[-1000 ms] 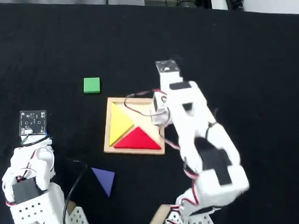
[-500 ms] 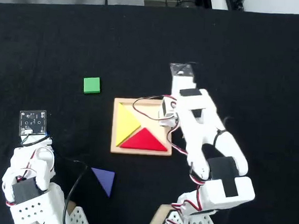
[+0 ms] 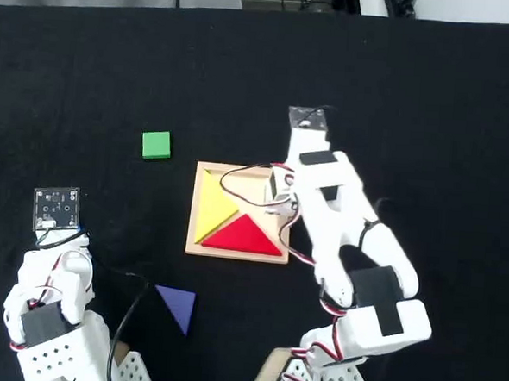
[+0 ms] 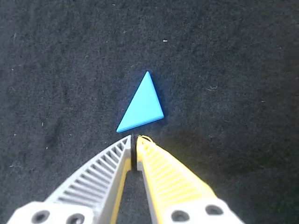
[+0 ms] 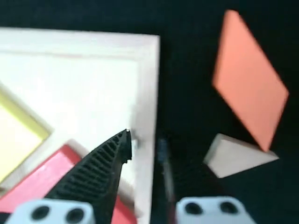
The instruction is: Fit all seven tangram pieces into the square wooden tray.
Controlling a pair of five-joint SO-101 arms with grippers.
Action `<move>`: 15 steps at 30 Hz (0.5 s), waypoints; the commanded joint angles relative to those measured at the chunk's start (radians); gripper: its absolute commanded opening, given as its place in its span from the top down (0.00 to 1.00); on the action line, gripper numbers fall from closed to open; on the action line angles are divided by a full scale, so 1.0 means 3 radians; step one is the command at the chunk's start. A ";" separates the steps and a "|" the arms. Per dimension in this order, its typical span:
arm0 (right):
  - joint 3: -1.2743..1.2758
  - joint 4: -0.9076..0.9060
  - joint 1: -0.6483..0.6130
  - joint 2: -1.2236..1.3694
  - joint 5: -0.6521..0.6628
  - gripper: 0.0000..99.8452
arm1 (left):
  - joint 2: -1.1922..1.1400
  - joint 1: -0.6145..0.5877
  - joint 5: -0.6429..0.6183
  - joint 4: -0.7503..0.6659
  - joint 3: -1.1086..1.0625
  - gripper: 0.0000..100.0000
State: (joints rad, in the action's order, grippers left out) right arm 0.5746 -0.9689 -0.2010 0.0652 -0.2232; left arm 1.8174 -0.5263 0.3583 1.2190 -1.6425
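Observation:
The square wooden tray (image 3: 196, 239) lies mid-table holding a yellow triangle (image 3: 216, 207) and a red triangle (image 3: 244, 235). My right gripper (image 3: 282, 196) is at the tray's right side. In the right wrist view its fingers straddle the tray rim (image 5: 150, 84), and the gripper (image 5: 145, 140) is slightly open. An orange parallelogram (image 5: 247, 79) and a white triangle (image 5: 236, 156) lie just outside that rim. A green square (image 3: 156, 145) sits left of the tray and a blue triangle (image 3: 178, 305) lies near the front. My left gripper (image 4: 134, 139) is shut and empty, with a blue triangle (image 4: 142, 103) just beyond its tips.
Black cloth covers the table (image 3: 432, 106). The left arm (image 3: 47, 303) is folded at the front left corner. The right arm (image 3: 354, 257) stretches from the front edge to the tray, with loose cables (image 3: 238, 174) over the tray's far side.
The tray slid right with the right gripper, then shifted slightly back left and turned a little. The left arm stayed still.

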 commanded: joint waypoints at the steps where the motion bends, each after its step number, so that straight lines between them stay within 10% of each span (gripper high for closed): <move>1: -0.0192 0.0036 -0.0245 -0.0018 0.0102 0.82 | 0.0026 0.0049 0.0020 -0.0005 0.0013 0.97; 15: 0.0176 -0.0716 -0.0327 -0.1343 0.1422 0.96 | 0.0026 0.0049 0.0020 -0.0005 0.0013 0.97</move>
State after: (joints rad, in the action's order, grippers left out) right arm 0.5516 -1.1607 -0.2532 -0.1987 0.1020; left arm 1.8174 -0.5263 0.3583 1.2190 -1.6425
